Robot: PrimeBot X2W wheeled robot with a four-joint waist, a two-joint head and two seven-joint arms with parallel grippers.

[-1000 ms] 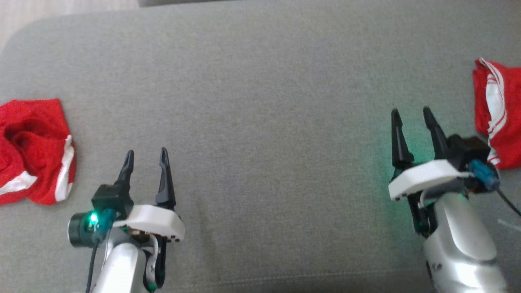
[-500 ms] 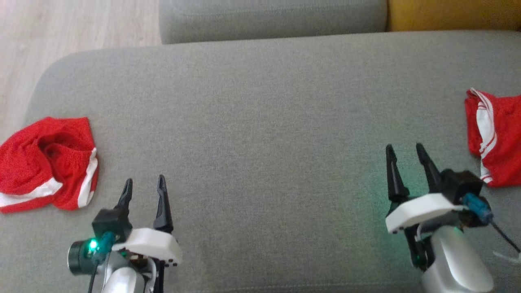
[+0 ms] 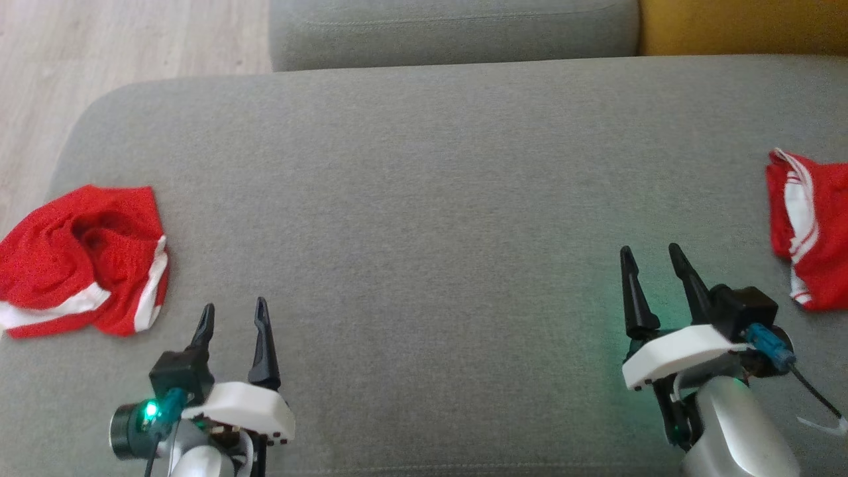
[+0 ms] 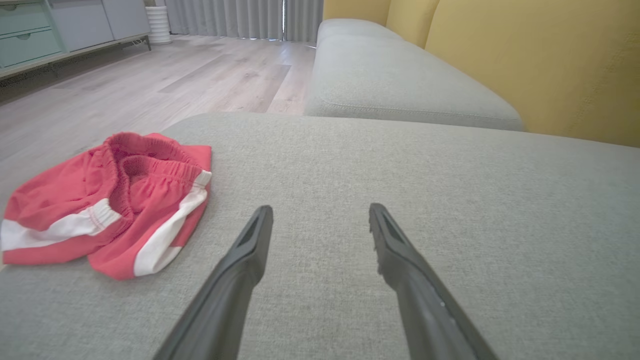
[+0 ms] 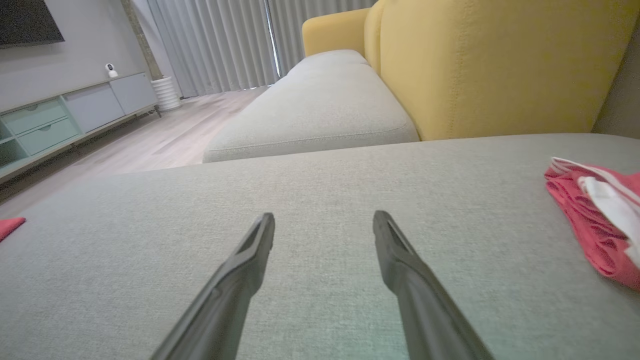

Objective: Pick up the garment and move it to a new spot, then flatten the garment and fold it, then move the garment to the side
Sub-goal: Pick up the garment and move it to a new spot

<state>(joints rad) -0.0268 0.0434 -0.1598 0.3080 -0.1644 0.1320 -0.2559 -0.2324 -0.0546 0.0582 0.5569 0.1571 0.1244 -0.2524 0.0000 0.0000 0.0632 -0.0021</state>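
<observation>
A crumpled red garment with white stripes (image 3: 83, 262) lies at the left end of the grey cushion (image 3: 424, 199); in the left wrist view the garment (image 4: 107, 202) shows its elastic waistband up. A second red and white garment (image 3: 808, 228) lies folded at the right edge, and the right wrist view shows this folded garment (image 5: 597, 227) at its right side. My left gripper (image 3: 233, 315) hovers open and empty to the right of the crumpled garment. My right gripper (image 3: 650, 260) stands open and empty, left of the folded one.
A second grey cushion (image 3: 450, 30) and a yellow backrest (image 3: 742, 26) lie beyond the far edge. Wooden floor (image 3: 119, 53) shows past the cushion's rounded left corner. A pale cabinet (image 5: 65, 115) stands along the far wall.
The head camera has tilted up, so the whole picture slid down and the far cushion, floor and backrest came into view. Both grippers stay open; the garments lie as before.
</observation>
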